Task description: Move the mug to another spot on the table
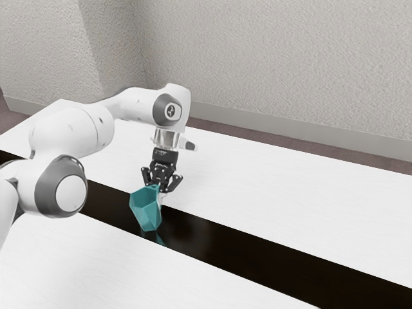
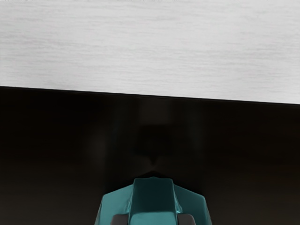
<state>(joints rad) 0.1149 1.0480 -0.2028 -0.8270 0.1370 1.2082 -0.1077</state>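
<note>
The mug (image 1: 147, 207) is a teal, faceted piece. In the exterior view it sits on the glossy black stripe (image 1: 257, 251) that runs across the white table (image 1: 290, 187), toward the exterior view's left. It seems to lean a little, and its own reflection shows just beneath it; I cannot tell whether its base touches the surface. The gripper (image 1: 161, 187) hangs straight down from the white arm (image 1: 77, 129) at the mug's upper edge, on the side facing the exterior view's right. Its black fingers are drawn in close together at the rim there and look clamped on it.

In the wrist view the mug (image 2: 152, 201) lies directly under the hand, with a raised teal ridge running up the middle. A grey fingertip (image 2: 187, 219) presses in on each side of that ridge, which fits a pinch on the wall or handle. Beyond it the black stripe gives way to pale wood-grained table.

I'd judge the mug rigid, light and hollow. Its skin looks smooth and possibly slick, so flat facets are the better place for the pads than an edge. A grip on one side of the rim may let it swing or tip.

No brand, label or writing can be read on it.
</note>
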